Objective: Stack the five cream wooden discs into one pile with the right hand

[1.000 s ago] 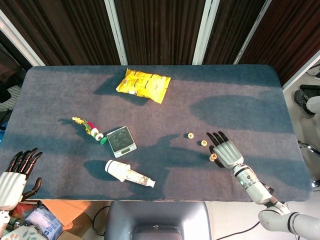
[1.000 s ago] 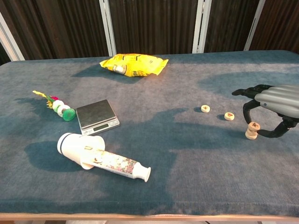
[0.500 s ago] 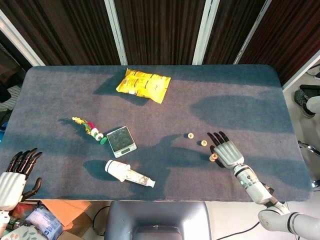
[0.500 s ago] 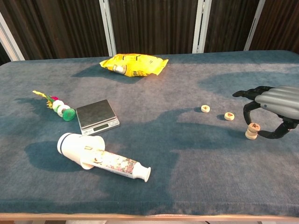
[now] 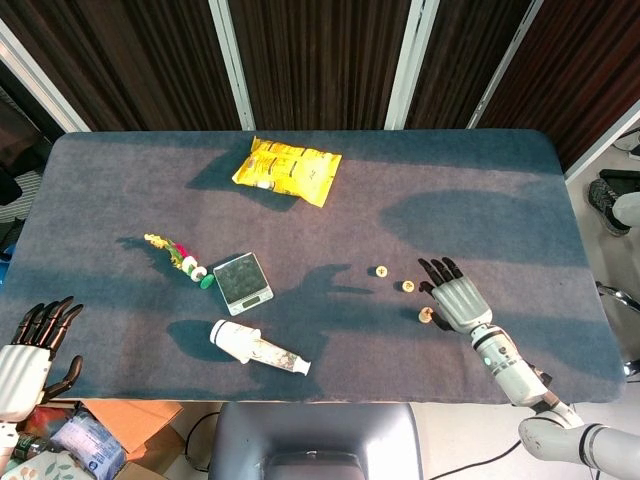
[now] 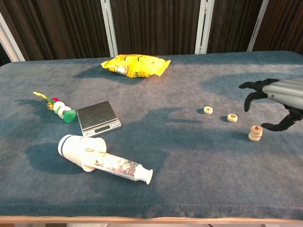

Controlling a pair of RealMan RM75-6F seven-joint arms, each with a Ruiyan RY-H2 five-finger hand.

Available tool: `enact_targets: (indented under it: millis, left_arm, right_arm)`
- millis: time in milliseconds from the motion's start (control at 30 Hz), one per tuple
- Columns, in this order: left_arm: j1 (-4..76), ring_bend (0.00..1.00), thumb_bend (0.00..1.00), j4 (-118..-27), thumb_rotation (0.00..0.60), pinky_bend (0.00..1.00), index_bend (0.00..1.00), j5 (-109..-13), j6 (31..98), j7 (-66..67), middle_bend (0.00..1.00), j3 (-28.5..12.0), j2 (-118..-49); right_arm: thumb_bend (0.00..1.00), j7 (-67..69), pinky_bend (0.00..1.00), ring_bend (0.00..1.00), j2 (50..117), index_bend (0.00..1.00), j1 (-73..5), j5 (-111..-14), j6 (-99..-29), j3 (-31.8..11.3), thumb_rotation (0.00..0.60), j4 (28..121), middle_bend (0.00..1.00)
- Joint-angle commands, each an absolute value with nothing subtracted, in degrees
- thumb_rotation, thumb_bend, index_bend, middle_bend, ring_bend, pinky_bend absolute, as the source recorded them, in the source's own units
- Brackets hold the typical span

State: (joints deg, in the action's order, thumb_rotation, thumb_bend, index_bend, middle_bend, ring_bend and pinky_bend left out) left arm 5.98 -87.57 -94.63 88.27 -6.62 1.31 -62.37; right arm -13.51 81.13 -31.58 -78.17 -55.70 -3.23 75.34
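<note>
Cream discs [image 6: 255,133] (red marks), yellow bag [image 6: 135,65], blue-grey table [image 6: 189,179].

It looks like a robot test lab: a table [image 5: 480,200] covered in blue-grey felt stands before dark slatted wall panels [image 5: 320,60] (white posts between them), bearing unrelated props.

dark panelled wall [image 5: 320,60], perhaps curtains, blue table [image 5: 480,200]

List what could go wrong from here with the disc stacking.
1. The pile stands right beside the open right hand; a careless reach toward the loose discs may topple it.
2. Two discs, the nearer disc and the farther disc, lie flat on the cloth; the fingers might slip off their thin edges.
3. An off-centre placement could tip the narrow pile.
</note>
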Motion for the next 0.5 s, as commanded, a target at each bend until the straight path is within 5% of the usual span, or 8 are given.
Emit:
enact_targets:
  millis: [33,233,500]
  left_arm:
    - [6.05,0.00,0.50,-87.61,0.600,0.00,0.00,-94.64,88.13,-6.55,0.00,1.33,-62.37]
    - [6.25,0.00,0.50,-87.72,0.600,0.00,0.00,-94.39,87.75,-6.13,0.00,1.17,-62.50]
    - [6.36,0.00,0.50,-87.69,0.600,0.00,0.00,-93.81,87.30,-5.95,0.00,1.01,-62.50]
  right_arm:
    - [0.46,-11.23,0.00,0.00,81.03,0.46,-32.19,-75.88,-56.09,-6.10,0.600,74.36,0.03]
    - [0.45,-14.23,0.00,0.00,84.94,0.51,-35.43,-72.60,-54.85,-9.74,0.600,68.72,0.03]
    - [0.41,-19.99,0.00,0.00,90.62,0.55,-38.73,-70.81,-51.05,-9.11,0.600,63.42,0.03]
